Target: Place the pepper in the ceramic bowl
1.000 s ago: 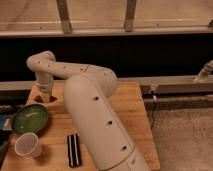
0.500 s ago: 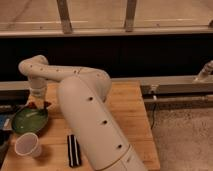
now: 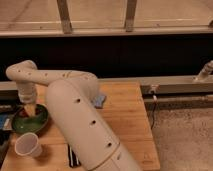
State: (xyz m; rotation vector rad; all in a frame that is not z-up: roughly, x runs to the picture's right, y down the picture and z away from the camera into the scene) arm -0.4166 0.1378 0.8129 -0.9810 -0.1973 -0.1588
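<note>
Pepper (image 3: 23,115) is showing as a small red spot at the bowl (image 3: 30,123) rim, just beside the pincer (image 3: 29,109), which is hanging over the bowl on the surface (image 3: 125,120). Pincer state: closed. Placement is seemingly nearing completion; release is unconfirmed.

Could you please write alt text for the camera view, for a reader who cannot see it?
A white robot arm reaches left across a wooden table, its gripper over the green bowl's far rim. A paper cup stands in front of the bowl, and a blue sponge lies behind the arm.
</note>
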